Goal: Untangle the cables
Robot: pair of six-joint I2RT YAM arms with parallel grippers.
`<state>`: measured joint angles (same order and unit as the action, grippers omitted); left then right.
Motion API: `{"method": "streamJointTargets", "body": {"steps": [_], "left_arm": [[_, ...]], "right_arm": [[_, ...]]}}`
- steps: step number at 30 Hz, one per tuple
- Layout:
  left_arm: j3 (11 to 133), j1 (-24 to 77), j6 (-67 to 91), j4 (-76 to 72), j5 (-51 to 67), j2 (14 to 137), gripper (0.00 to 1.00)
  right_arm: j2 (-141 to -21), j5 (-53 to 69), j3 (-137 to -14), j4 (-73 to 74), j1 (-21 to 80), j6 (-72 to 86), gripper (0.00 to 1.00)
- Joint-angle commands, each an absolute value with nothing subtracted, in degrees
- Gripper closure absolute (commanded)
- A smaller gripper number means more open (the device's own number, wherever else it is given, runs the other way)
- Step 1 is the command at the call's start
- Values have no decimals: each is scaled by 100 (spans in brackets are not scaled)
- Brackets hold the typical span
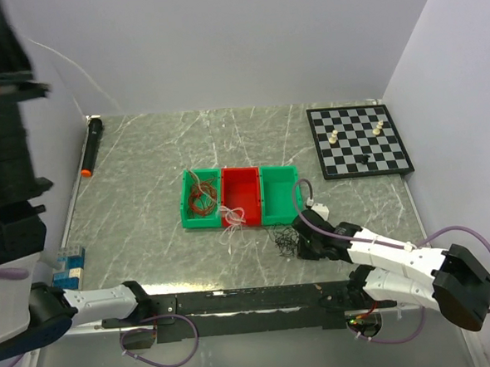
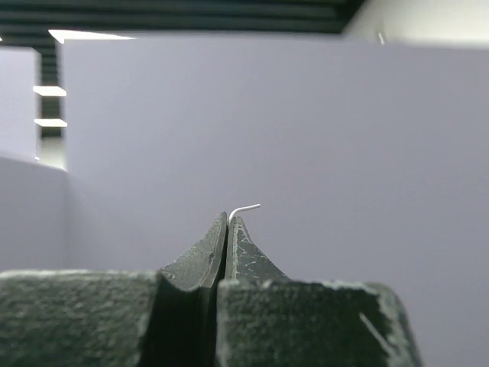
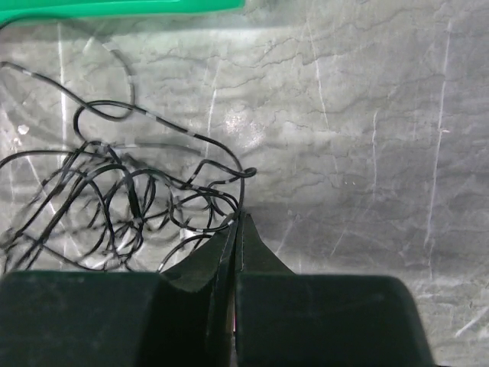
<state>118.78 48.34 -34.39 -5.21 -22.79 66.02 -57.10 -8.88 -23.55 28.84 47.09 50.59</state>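
The right end effector [image 3: 237,223] has its two fingers pressed together with no gap. A strand from the black cables [image 3: 114,202] drops straight into the seam at the tips and looks pinched there. The rest of that loose black tangle spreads on the bench [image 3: 367,138] to the left of the tips in the wrist view. From above it lies just in front of the right-hand green bin [image 1: 280,195].

The left end effector [image 2: 228,222] is also closed tight. A short white cable strand [image 2: 246,207] sticks out of its tips and bends to one side. This end effector points at a plain wall, away from the bins.

Further out, the white cables [image 1: 235,217] hang over the near edge of the red bin [image 1: 240,190]. The red-brown cables [image 1: 201,198] sit coiled in the left-hand green bin [image 1: 188,205]. A chessboard [image 1: 359,139] lies at the far right, and a black marker [image 1: 92,145] at the far left.
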Motion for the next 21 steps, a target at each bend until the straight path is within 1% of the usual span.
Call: {"method": "streamJointTargets", "body": {"steps": [1,4,7,10,13,14,15,16,18,19,21], "left_arm": [[12471,4816,-4296,-2089,-2373,6934,97],[12550,4825,-4675,-2557,-2329,7057,99],[12595,4825,-4719,-2671,-2347,7102,98],[12489,4816,-5079,-3381,-2285,7154,99],[13111,4816,-5344,-3560,-2372,7505,99],[13279,4816,-5109,-3220,-2486,7567,98],[13272,4816,-4819,-2486,-2522,7515,97],[12976,4816,-4460,-1669,-2427,7367,97],[11872,4825,-3783,-94,-1743,6674,99],[11221,4816,-3353,304,-1479,6384,99],[9964,4825,-3016,1435,-890,5943,99]], "right_arm": [[-5915,-1151,-2531,3252,4790,5300,100],[-5897,-1195,-2505,3322,4808,5396,100],[-5889,-1239,-2487,3401,4808,5458,100],[-5915,-1231,-2479,3436,4834,5546,100],[-6055,-1143,-2461,3419,4860,5572,100],[-6073,-1082,-2461,3367,4878,5537,100],[-6030,-1038,-2452,3288,4913,5494,100],[-5934,-1028,-2435,3226,4957,5467,100],[-5644,-1028,-2461,3173,4975,5362,100],[-5512,-1072,-2487,3208,4983,5327,100],[-5283,-1203,-2592,3400,4975,5265,100]]}}
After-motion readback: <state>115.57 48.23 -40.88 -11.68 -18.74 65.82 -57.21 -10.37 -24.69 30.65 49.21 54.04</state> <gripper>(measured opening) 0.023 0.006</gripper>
